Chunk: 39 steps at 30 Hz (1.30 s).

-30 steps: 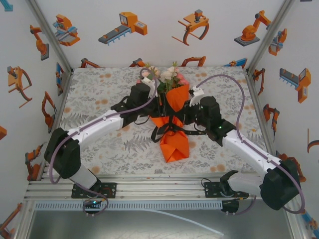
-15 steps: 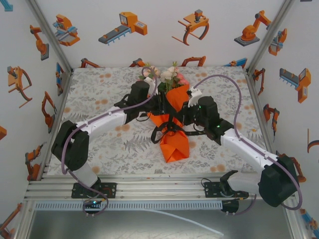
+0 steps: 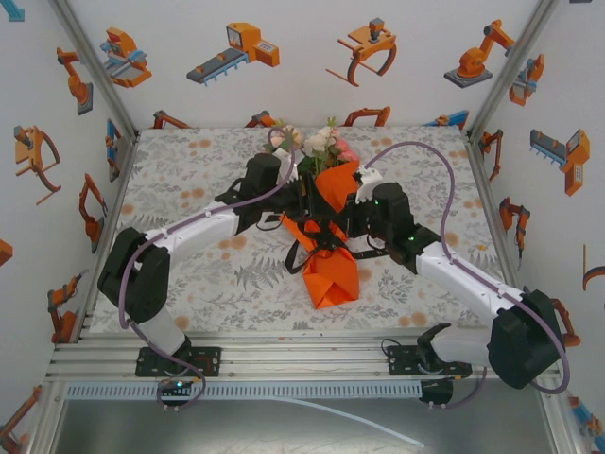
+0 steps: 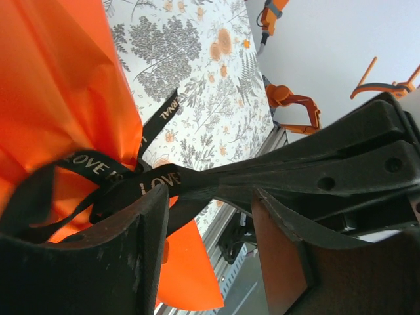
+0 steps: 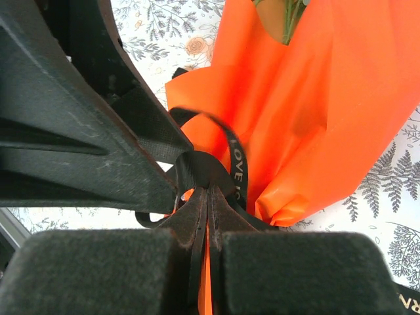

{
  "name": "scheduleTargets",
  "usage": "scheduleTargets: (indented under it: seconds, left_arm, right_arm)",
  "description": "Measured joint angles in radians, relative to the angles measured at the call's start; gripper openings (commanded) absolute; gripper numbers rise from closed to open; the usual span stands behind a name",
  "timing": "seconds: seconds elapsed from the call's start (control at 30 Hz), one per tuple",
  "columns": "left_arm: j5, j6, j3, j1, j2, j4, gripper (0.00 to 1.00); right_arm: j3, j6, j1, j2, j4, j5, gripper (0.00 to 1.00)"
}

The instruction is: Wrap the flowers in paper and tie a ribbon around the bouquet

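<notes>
reading gold "love" on the ribbon (image 4: 157, 182) round the bouquet (image 3: 329, 241)

gold capitals run along the black ribbon. from the left wrist, "love" sits on the band just above the near finger. "love is" curves along the loop to its left, against the paper (image 4: 59, 85). a loose tail lying on the cloth (image 4: 197, 72) ends in letters that look like "nal"; the rest of that word is hidden. from the right wrist, "love" reads down the arched loop, and a scrap of lettering at the lower right corner is cut off.

the bouquet lies mid-cloth, its long axis running far to near. the flowers (image 3: 317, 142) point at the far wall. the folded foot of the paper points at the arm bases, leaning a little right. the ribbon circles the narrow waist, with loops and tails lying on the cloth at either side.

the right gripper (image 5: 207, 193) comes in from the right with its jaws pressed together, pinching the ribbon at the knot, right against the paper. the left gripper (image 4: 209, 210) comes in from the left at the same waist, its jaws spread apart, with orange showing through the gap. the pinched band and the right fingers (image 4: 341, 164) cross just beyond its tips. seen from the right wrist, one left finger (image 5: 85, 131) slants down to the knot beside the closed pair. green stems (image 5: 289, 16) show at the paper's mouth.
</notes>
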Motion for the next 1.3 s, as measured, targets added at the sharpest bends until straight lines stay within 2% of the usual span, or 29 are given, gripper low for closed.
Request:
scheduleTargets:
  seconds: [0.1,0.2,0.37,0.4,0.5,0.73,0.93,1.07,1.3]
  left_arm:
    - [-0.003,-0.008,0.000,0.000,0.025,0.000,0.53]
    - [0.001,-0.023,0.000,0.002,0.048,0.003,0.41]
    - [0.006,-0.045,0.000,0.002,0.061,0.011,0.01]
    - [0.007,-0.046,0.001,0.002,0.061,0.017,0.00]
    - [0.006,-0.046,0.007,0.002,0.061,0.018,0.00]
    - [-0.010,-0.061,0.069,0.002,0.079,0.026,0.00]
    - [-0.017,-0.062,0.103,0.002,0.105,0.027,0.00]
    - [-0.025,-0.048,0.106,0.002,0.105,0.010,0.00]
    - [-0.032,-0.040,0.106,0.002,0.105,-0.016,0.00]
  right_arm:
    - [0.000,-0.003,0.000,0.000,0.000,-0.002,0.00]
    - [0.000,-0.008,-0.008,0.002,0.000,0.003,0.00]
    - [0.001,-0.015,-0.008,0.016,0.000,0.008,0.00]
    - [0.001,-0.015,-0.008,0.019,0.000,0.008,0.00]
    - [0.003,-0.013,-0.010,0.022,-0.002,0.010,0.20]
    - [0.010,0.024,-0.026,-0.039,-0.059,0.036,0.42]
    - [0.012,0.195,-0.066,-0.100,-0.060,-0.032,0.43]
    - [0.005,0.322,-0.123,-0.063,0.035,-0.106,0.42]
    - [0.002,0.352,-0.125,0.054,0.153,-0.212,0.35]
